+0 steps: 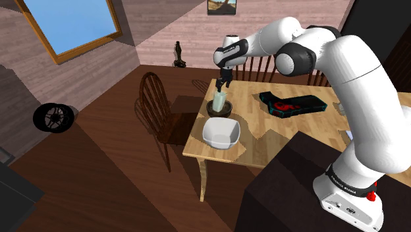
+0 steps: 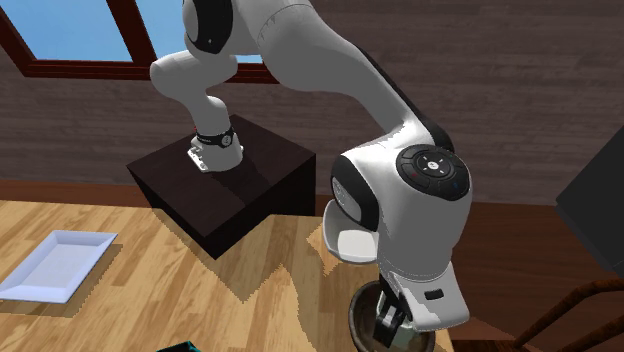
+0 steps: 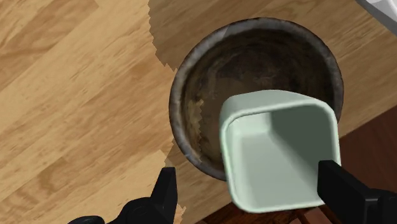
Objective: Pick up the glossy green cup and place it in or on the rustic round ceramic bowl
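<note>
Wood table (image 1: 276,125), the largest surface. White square bowl (image 1: 220,132) near its edge. Just beside it, dark round bowl (image 3: 210,76). Pale green cup (image 3: 280,159) stands upright inside the dark bowl. Tool (image 3: 248,173) over the cup, fingers spread; one clear of the wall, nothing clasped.

The pale green cup (image 3: 280,153) covers part of the dark bowl (image 3: 216,76), inside and rim.

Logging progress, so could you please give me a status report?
Gripper open. Pale green cup in dark round bowl, unheld. White dish beside, not blocking.
</note>
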`<state>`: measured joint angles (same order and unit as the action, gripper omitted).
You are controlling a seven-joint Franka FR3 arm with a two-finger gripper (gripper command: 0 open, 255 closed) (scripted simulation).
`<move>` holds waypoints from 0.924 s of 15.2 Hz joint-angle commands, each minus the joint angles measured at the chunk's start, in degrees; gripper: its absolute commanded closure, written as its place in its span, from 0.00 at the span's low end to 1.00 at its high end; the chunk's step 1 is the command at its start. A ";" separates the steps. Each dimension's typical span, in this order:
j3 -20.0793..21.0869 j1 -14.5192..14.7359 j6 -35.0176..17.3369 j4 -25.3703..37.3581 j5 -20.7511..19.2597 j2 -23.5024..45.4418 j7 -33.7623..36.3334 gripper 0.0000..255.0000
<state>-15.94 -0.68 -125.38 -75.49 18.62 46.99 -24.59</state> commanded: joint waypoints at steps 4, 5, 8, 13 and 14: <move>-0.51 0.22 2.14 -0.27 -0.56 -2.42 0.25 0.00; -0.76 0.31 3.28 -0.26 -0.85 -3.56 0.39 0.00; -0.94 0.37 4.19 -0.19 -1.07 -4.42 0.50 0.00; -0.94 0.37 4.20 -0.19 -1.07 -4.41 0.50 0.00; -0.94 0.37 4.20 -0.19 -1.07 -4.41 0.50 0.00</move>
